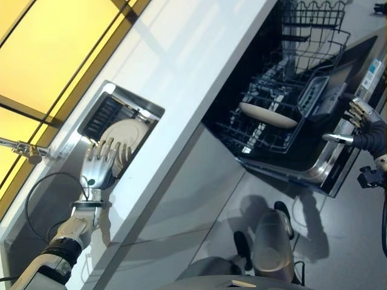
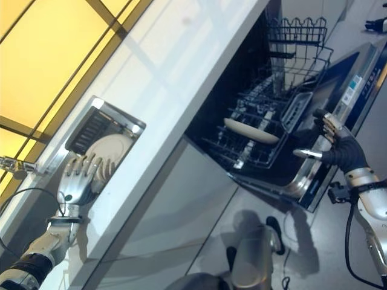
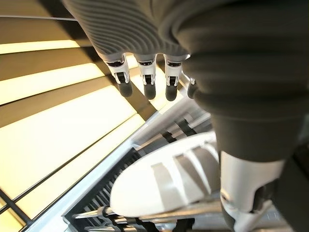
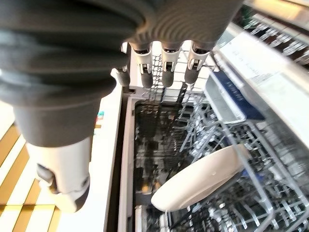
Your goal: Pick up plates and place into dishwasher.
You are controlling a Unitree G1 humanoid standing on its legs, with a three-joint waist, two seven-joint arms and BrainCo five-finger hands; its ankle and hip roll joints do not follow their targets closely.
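Fingers of the left hand (image 1: pixel 100 166) are straight and spread, lying over the near edge of the plate (image 1: pixel 123 136) that leans in the drying rack (image 1: pixel 103 115) set into the white counter (image 1: pixel 181 66). No finger curls round the rim, so the plate is judged not yet gripped. Its face stretches away from the fingertips toward the far side of the rack. The left hand is the nearer one; the right hand (image 2: pixel 335 142) hovers well apart on the right, beside the open dishwasher door (image 2: pixel 338 115), its fingers relaxed and holding nothing.

The plate is round, cream-white, smooth and glossy, with a shallow raised rim. A second plate (image 2: pixel 251 131) of similar look already stands on edge in the lower basket (image 2: pixel 266 109) of the dishwasher.
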